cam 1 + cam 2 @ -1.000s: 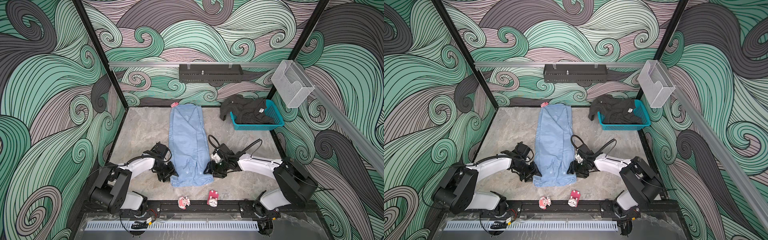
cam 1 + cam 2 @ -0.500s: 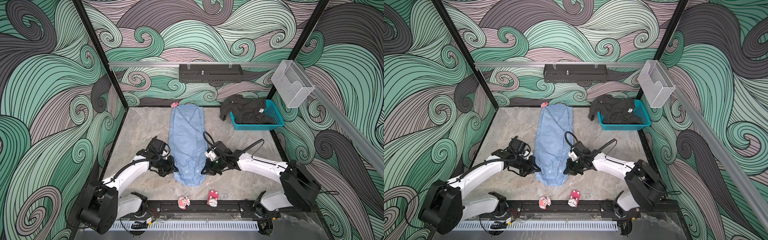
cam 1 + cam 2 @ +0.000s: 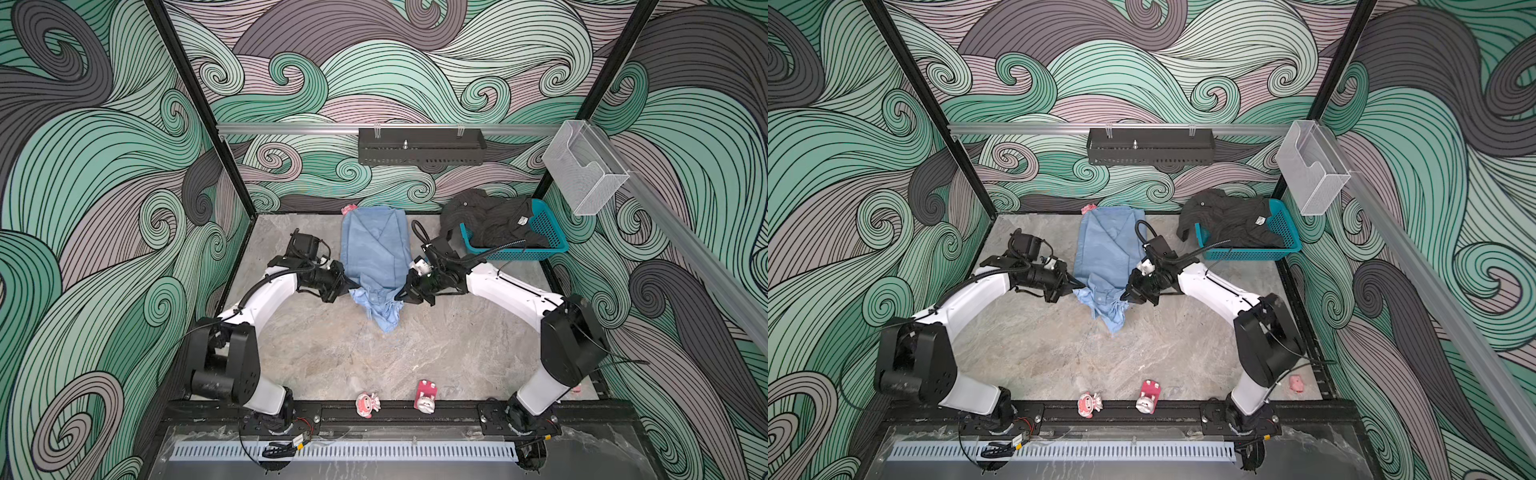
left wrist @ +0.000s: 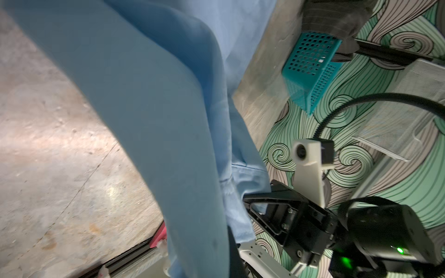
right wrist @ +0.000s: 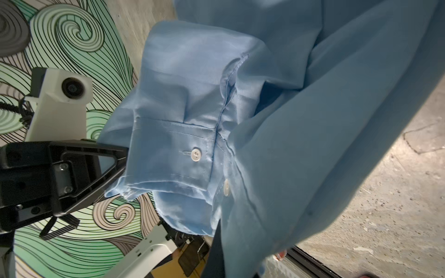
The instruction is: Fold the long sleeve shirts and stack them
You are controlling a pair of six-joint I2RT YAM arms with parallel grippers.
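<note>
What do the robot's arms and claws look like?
The left arm and right arm are white curved shells with chunky black joints. Black ribbed cables run along them. The left claw and right claw are black with triangle-shaped fingers, each beside a small white camera.

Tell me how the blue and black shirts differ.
The blue shirt is light, the black shirt dark. The blue shirt is held partly off the table by the left gripper and right gripper; the black shirt sits crumpled in the basket. Both have buttons.
</note>
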